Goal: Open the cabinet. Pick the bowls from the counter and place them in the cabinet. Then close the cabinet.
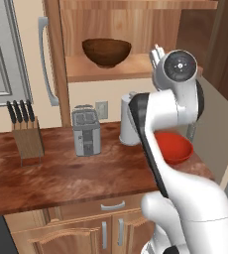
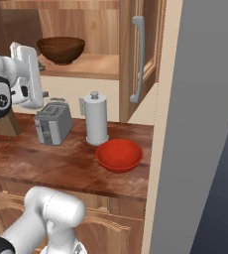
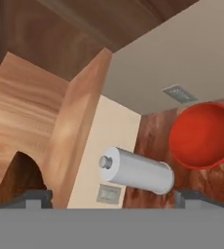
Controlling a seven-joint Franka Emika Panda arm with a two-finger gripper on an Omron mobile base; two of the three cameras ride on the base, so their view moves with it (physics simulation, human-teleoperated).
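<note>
Cabinet [image 1: 136, 69]: stood open.
Brown bowl [image 1: 106, 52]: sat on its shelf.
Red bowl [image 2: 119, 155]: lay on the counter [image 2: 51, 163], beside a white paper towel holder [image 2: 95, 118].
Gripper [image 3: 114, 197]: released, fingers apart, empty.

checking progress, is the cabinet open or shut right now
Open: both doors of the cabinet are swung wide, baring the shelf where the brown bowl sits.

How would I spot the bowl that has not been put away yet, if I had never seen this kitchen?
Start at the long reddish-brown counter under the open wooden cabinet. Go to its right end, just in front of the white paper towel holder. The red bowl sits there: glossy, shallow and empty, unlike the darker, deeper brown bowl up on the cabinet shelf.
</note>
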